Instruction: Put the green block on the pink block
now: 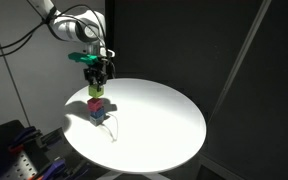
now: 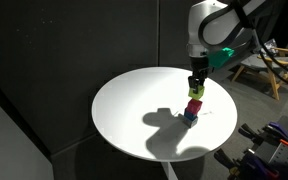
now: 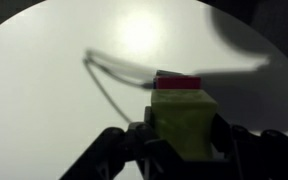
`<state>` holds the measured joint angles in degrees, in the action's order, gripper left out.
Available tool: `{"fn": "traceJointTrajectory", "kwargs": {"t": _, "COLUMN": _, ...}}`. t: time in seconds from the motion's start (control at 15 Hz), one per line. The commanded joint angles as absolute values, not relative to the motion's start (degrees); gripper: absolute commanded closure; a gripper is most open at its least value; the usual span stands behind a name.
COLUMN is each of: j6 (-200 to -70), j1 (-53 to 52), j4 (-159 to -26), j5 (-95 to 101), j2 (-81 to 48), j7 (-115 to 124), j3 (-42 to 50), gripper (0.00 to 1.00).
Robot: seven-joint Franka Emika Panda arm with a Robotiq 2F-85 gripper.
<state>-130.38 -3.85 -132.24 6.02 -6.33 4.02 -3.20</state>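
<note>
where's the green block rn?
Wrist view: green block held in the gripper, directly over the pink block; in both exterior views that sits on a blue block.

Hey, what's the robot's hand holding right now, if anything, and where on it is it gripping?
The green block, pinched on two opposite side faces between the fingers of the hand, directly over the pink block.

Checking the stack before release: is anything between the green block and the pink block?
Nothing visible. The hand grips the green block directly over the pink block, which sits on a blue block; whether green touches pink is unclear.
</note>
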Motion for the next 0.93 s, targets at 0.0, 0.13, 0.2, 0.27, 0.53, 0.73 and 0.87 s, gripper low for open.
{"fn": "traceJointTrajectory", "kwargs": {"t": 0.0, "j6": -130.2, "j1": -4.1, "j4": -131.9, "j5": 6.9, "j2": -6.9, "j7": 3.8, "j3": -3.3, "gripper": 0.72}}
{"fn": "traceJointTrajectory", "kwargs": {"t": 0.13, "j6": -130.4, "j1": -4.2, "j4": -131.9, "j5": 7.0, "j2": -7.4, "j7": 3.8, "j3": -3.3, "gripper": 0.72}}
{"fn": "traceJointTrajectory", "kwargs": {"t": 0.2, "j6": -130.5, "j1": -4.2, "j4": -131.9, "j5": 7.0, "j2": -7.6, "j7": 3.8, "j3": -3.3, "gripper": 0.72}}
{"fn": "traceJointTrajectory", "kwargs": {"t": 0.27, "j6": -130.7, "j1": -4.3, "j4": -132.0, "j5": 7.0, "j2": -7.7, "j7": 3.8, "j3": -3.3, "gripper": 0.72}}
{"fn": "traceJointTrajectory", "kwargs": {"t": 0.53, "j6": -131.4, "j1": -4.4, "j4": -132.1, "j5": 7.0, "j2": -8.2, "j7": 3.6, "j3": -3.3, "gripper": 0.72}}
{"fn": "traceJointTrajectory", "kwargs": {"t": 0.73, "j6": -132.0, "j1": -4.5, "j4": -132.2, "j5": 7.1, "j2": -8.4, "j7": 3.6, "j3": -3.3, "gripper": 0.72}}
{"fn": "traceJointTrajectory", "kwargs": {"t": 0.87, "j6": -132.3, "j1": -4.5, "j4": -132.2, "j5": 7.2, "j2": -8.7, "j7": 3.6, "j3": -3.2, "gripper": 0.72}}
